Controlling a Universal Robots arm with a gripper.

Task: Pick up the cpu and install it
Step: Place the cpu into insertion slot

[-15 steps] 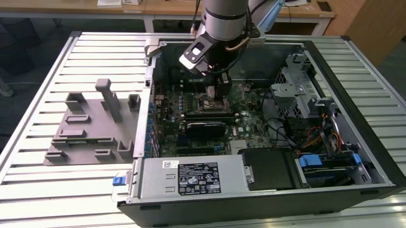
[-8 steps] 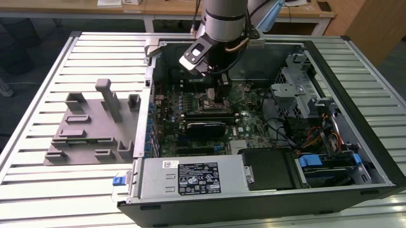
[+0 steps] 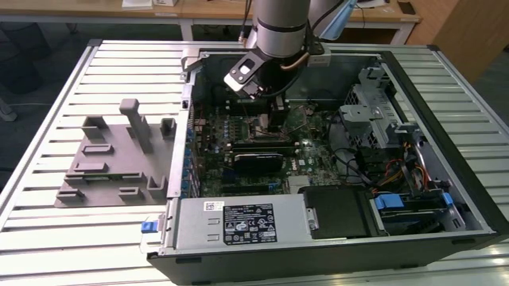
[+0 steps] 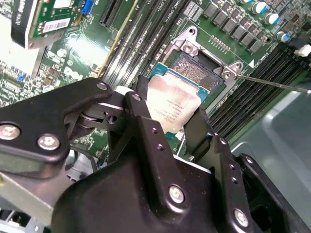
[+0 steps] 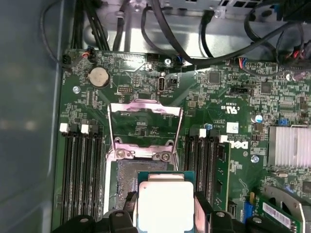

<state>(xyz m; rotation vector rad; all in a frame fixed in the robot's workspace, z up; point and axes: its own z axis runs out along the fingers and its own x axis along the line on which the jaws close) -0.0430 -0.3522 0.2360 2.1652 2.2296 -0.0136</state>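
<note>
The computer case (image 3: 463, 161) lies on its side on the slatted table (image 3: 47, 226) with the panel off, which seems to be so the arm (image 3: 278, 24) can come straight down onto the motherboard (image 3: 310, 149). The arm reaches in at the upper middle of the exterior view. Over at the exterior view's left sits a grey holder fixture (image 3: 111, 167), well apart from the case, and I can't see any chip on it from here. In the first wrist view the socket's metal load plate (image 5: 145, 106) is flipped up and back, leaving the socket (image 5: 127, 174) bare, which I take to be what lets a chip drop in. Memory slots (image 5: 80, 170) run along both sides of it. The claw (image 5: 165, 213) is closed partway onto the cpu (image 5: 165, 204), with one black finger (image 5: 127, 206) on each of two opposite edges, so the shiny top and the other two edges are left free. That looks to me like the sensible way to carry it, since nothing presses on the flat faces and the chip hangs level with its metal top up. The cpu sits squarely between the fingers, right at their tips, and it is over the open socket, covering the part nearest the claw while the far part shows. The second wrist view has it the same way, and there the thin release lever (image 4: 272, 83) sticks out to one side of the socket, clear of the fingers. I cannot tell whether the chip is already resting in the socket or just above it.
</note>
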